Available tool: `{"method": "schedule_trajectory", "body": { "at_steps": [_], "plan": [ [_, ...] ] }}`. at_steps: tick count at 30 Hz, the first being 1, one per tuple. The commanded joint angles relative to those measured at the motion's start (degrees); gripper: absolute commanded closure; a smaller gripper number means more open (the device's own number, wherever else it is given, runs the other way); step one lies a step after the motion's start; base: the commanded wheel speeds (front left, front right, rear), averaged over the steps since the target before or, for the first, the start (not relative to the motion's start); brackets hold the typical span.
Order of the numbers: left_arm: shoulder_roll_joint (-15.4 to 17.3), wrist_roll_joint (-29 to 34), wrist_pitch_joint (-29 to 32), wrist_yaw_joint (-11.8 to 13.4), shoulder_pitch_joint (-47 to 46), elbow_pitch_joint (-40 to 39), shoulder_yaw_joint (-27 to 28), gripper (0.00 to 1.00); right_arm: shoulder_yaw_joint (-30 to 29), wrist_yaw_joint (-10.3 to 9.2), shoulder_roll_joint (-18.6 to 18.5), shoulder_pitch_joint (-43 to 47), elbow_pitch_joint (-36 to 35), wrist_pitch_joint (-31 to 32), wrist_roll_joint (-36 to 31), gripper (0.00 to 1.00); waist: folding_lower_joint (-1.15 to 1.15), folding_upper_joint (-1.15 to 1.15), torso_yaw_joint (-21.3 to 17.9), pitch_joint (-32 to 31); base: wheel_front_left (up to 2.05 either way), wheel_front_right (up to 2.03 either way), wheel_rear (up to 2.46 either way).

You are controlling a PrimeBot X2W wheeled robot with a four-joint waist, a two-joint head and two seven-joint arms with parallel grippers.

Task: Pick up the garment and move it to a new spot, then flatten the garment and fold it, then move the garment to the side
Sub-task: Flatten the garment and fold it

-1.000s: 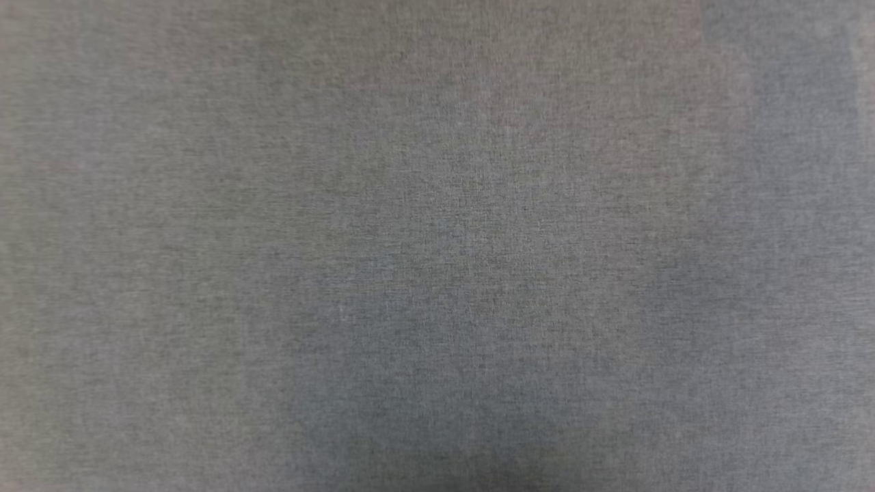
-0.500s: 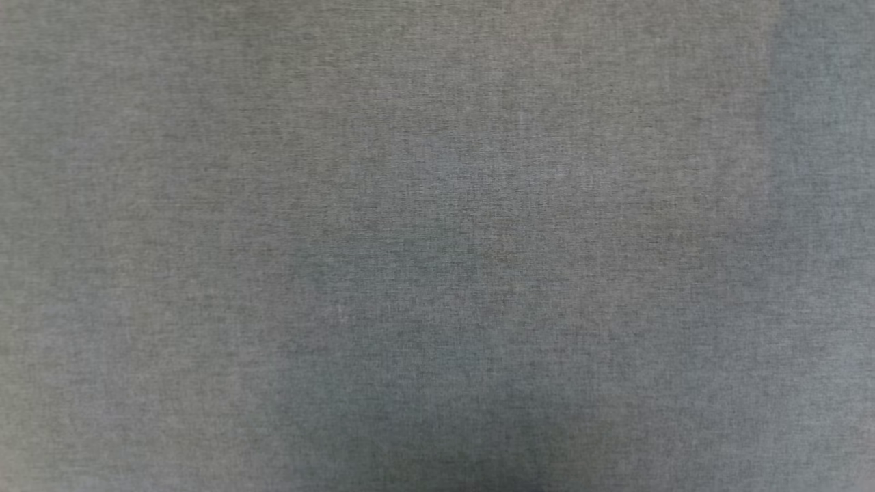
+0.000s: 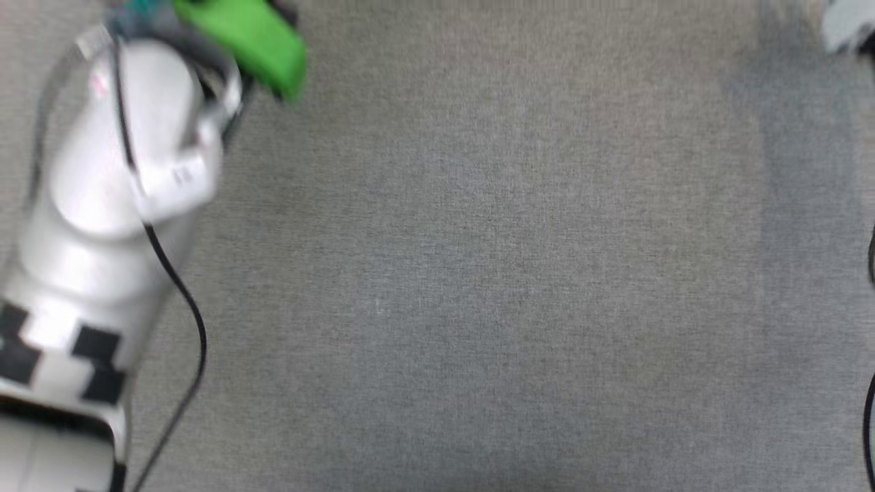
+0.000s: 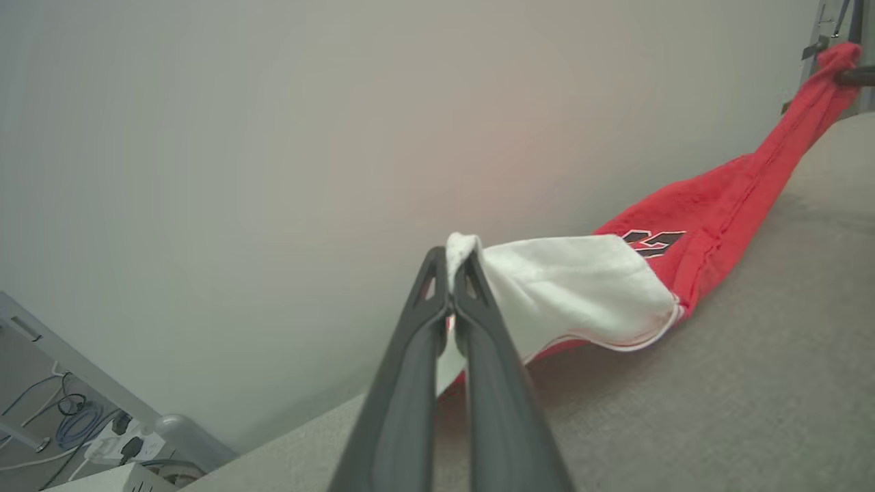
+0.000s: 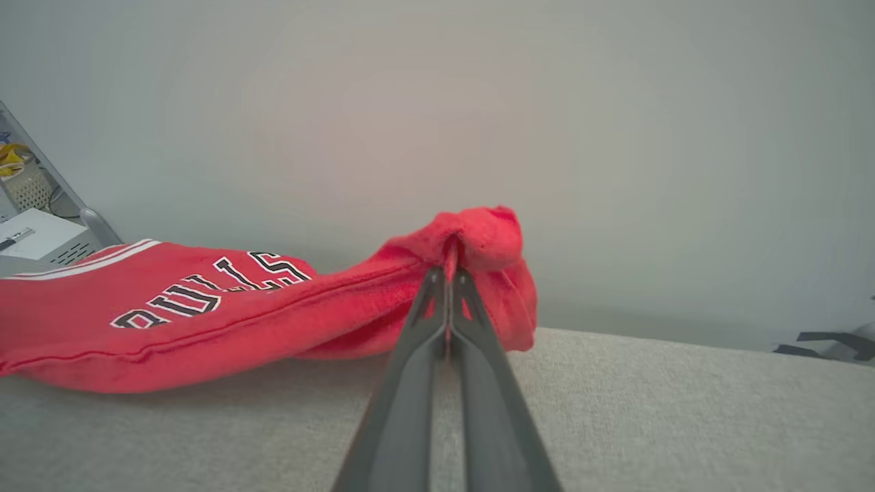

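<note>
L gripper is pinched tight on the white sleeve of the garment, and the red shirt stretches off toward 2 o'clock. R gripper is clamped on a red bunch of it, w/ the BULLS side held up out to 9 o'clock above the grey cloth top. Head view is blurry: prob. the left arm at 9 o'clock.

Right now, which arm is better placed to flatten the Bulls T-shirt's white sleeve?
Left, likely: the left gripper is shut on the white sleeve; the right gripper pinches a bunched red end of the T-shirt.
</note>
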Motion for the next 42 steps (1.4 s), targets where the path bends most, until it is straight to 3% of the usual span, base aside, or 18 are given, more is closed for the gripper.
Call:
{"method": "schedule_trajectory", "body": {
  "at_steps": [1,8,18,29,42],
  "plan": [
    [-0.1,-0.6,-0.3,0.6,4.2,-1.0,-0.1,1.00,0.3,-0.05,-0.4,3.2,-0.7,-0.4,1.5,1.00,0.00,0.00,1.6,-6.0,0.00,0.00,0.00],
    [0.7,-3.9,0.1,2.5,21.9,-4.8,-1.3,1.00,-0.4,-0.05,-1.1,18.1,-2.9,0.1,7.4,1.00,0.00,0.00,2.8,-13.4,0.00,0.00,0.00],
    [3.4,-7.6,1.7,5.3,39.9,-10.4,-2.6,1.00,-1.1,-0.05,0.3,33.9,-4.9,3.9,13.6,1.00,0.00,0.00,3.0,-22.0,0.00,0.00,0.00],
    [8.4,-9.3,5.8,7.9,52.8,-18.4,-4.1,1.00,0.3,-0.05,1.0,45.3,-10.3,8.9,21.0,1.00,0.00,0.00,3.2,-29.1,0.00,0.00,0.00],
    [13.0,-12.8,10.7,8.5,65.9,-27.8,-7.2,1.00,-0.8,-0.05,-2.3,60.1,-18.7,13.7,23.5,1.00,0.00,0.00,3.8,-36.0,0.00,0.00,0.00]
  ]
}}
